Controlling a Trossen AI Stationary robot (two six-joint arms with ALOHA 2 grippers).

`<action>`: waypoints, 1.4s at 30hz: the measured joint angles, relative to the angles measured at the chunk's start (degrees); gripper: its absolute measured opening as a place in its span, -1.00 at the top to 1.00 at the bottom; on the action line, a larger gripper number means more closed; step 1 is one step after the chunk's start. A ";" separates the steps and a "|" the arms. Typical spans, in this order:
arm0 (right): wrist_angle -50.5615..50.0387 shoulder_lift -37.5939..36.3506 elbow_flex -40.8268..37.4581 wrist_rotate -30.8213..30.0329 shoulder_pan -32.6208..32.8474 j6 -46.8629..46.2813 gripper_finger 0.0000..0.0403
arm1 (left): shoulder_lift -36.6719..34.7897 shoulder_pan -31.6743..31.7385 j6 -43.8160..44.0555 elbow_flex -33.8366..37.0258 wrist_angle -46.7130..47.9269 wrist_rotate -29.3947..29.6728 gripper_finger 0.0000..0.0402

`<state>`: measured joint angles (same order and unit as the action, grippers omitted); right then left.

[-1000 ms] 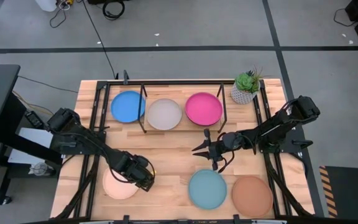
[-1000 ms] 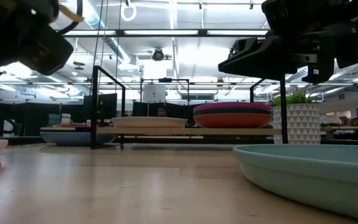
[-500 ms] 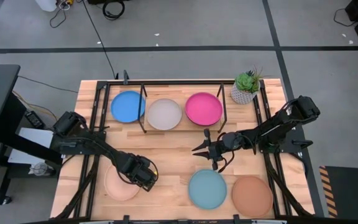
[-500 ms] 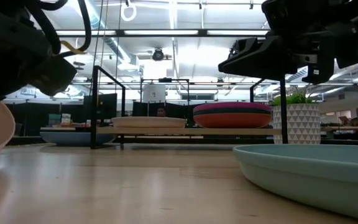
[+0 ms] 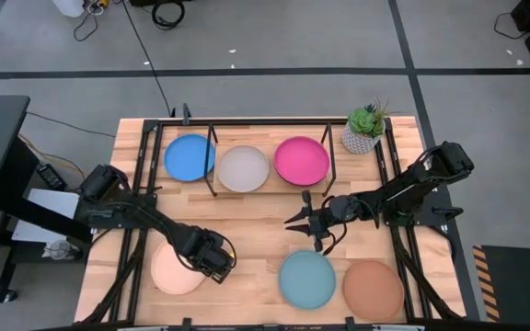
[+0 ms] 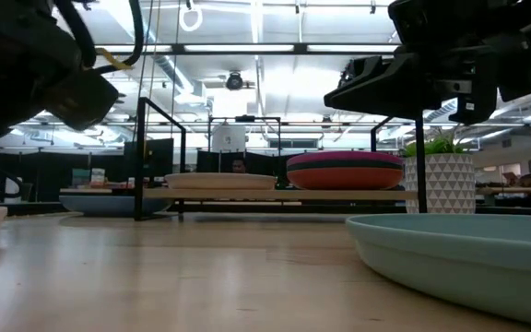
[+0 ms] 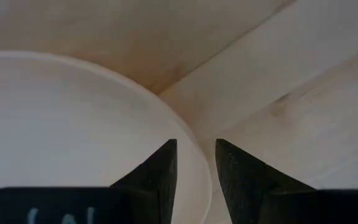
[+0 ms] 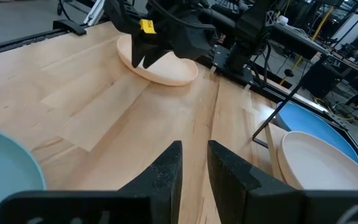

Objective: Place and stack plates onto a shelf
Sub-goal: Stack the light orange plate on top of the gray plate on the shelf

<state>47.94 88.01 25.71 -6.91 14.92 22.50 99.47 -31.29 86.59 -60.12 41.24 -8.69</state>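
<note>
The cream plate [image 5: 176,271] is a shallow, rigid, matte disc. It is judged light and stiff, but thin at the lip and liable to slide on the smooth desk [image 5: 256,221]. The rim is the only practical hold: one finger over the lip, one under it.

The cream plate lies flat on the desk, well in front of the shelf [image 5: 247,188] and toward its left end. The left gripper [image 5: 215,264] stands at the plate's right edge. In the left wrist view the two fingers [image 7: 157,177] straddle the rim with a narrow gap between them; whether they pinch the lip or only bracket it cannot be told.

The right gripper [image 5: 304,221] hangs above the desk in front of the shelf's right end, near the magenta plate [image 5: 301,160], its fingers close together on nothing. The light teal plate [image 5: 306,279] lies on the desk just beyond it, away from the shelf.
</note>
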 joint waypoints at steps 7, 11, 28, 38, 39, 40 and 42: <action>0.01 0.00 0.00 0.61 0.00 0.00 0.60 | 1.81 0.30 -0.10 0.00 0.17 0.06 0.42; -0.02 0.00 0.00 0.63 0.00 0.02 0.60 | 3.26 0.33 -1.32 0.00 -0.12 0.27 0.42; -1.25 0.00 0.00 0.78 0.00 -3.15 0.60 | -0.83 1.67 -14.44 -3.78 -3.69 -11.45 0.92; -5.07 0.00 -0.02 2.08 2.25 -11.88 0.60 | -2.09 6.95 -55.34 -23.78 8.19 8.86 0.92; -5.17 0.00 -0.02 2.03 2.79 -12.28 0.60 | -2.06 7.77 -58.42 -25.38 9.61 11.65 0.92; -5.16 0.00 -0.02 1.93 3.40 -12.68 0.60 | -2.08 8.60 -61.47 -26.69 10.69 13.82 0.92; -5.29 0.00 -0.02 0.30 4.91 -13.50 0.60 | -2.13 10.31 -67.44 -28.34 11.47 16.31 0.92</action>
<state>42.65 88.01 25.69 -6.61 19.83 9.01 97.34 -20.98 19.15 -88.45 52.71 7.63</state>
